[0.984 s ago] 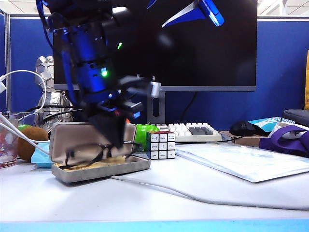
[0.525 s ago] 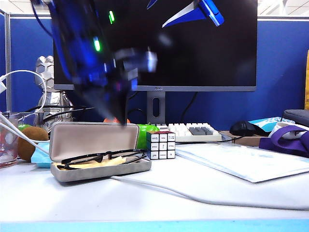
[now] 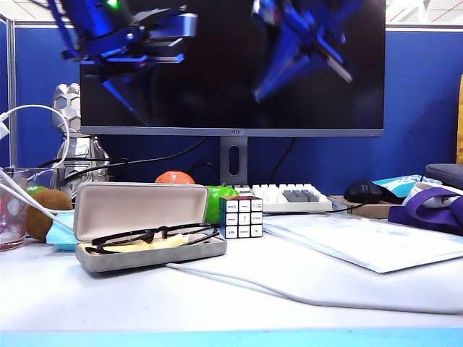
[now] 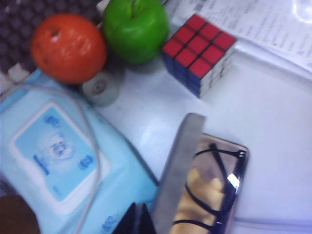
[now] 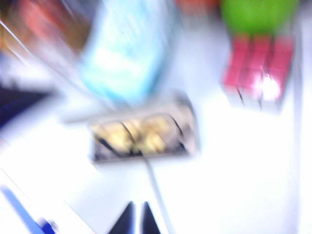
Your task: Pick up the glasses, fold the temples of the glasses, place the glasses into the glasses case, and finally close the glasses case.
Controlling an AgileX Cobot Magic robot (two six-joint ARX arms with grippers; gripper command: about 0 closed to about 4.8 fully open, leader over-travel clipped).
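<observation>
1. Exterior view: one glasses case [image 3: 148, 230] sits open on the white table [image 3: 239, 303], lid upright, with one pair of glasses [image 3: 155, 236] lying across its lower half on the yellow cloth.
2. Temples [image 3: 181, 231]: two slim black arms, folded in along the frame as far as I can see.
3. Two arms hang high in front of the dark monitor [image 3: 231, 65], well above the case. The left gripper [image 3: 134, 97] is up at the left, the right gripper [image 3: 271, 79] up toward the middle and blurred.
4. Left wrist view: the left gripper [image 4: 139, 219] has its fingertips pressed together with nothing between them, above the case's lid edge.
5. Right wrist view: badly smeared, yet the right gripper [image 5: 136, 219] shows its two tips nearly touching and empty, over the table beside the case.
6. Near the case I count one Rubik's cube [image 3: 241, 217], one green apple [image 4: 135, 29], one orange [image 4: 68, 47] and one light blue tissue packet [image 4: 58, 161].
7. One white cable [image 3: 289, 295] runs across the table in front.
</observation>
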